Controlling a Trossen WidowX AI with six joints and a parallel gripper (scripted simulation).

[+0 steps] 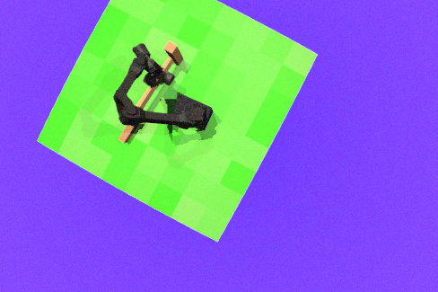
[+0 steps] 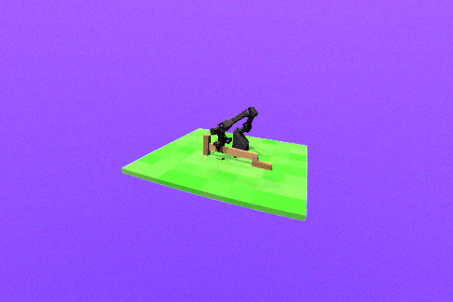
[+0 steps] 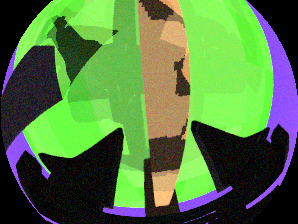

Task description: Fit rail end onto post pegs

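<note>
Upper left of the top view: gripper (image 1: pixel 158 74) straddles rail (image 1: pixel 148 94), near post (image 1: pixel 173 52)
Fingers: spread wide, gripping nothing
Why: rail looks seated, so released

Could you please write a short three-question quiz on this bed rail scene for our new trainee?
1. True or false: the gripper is shut on the rail.
2. In the exterior view, which end of the rail meets the tall post: A) left, B) right?
3. Fill in: seen from above, the arm's elbow crosses over the ____.

Key: 1. False, the gripper stands open above the rail. 2. A; the right end lies at the low footboard block. 3. rail.
</note>
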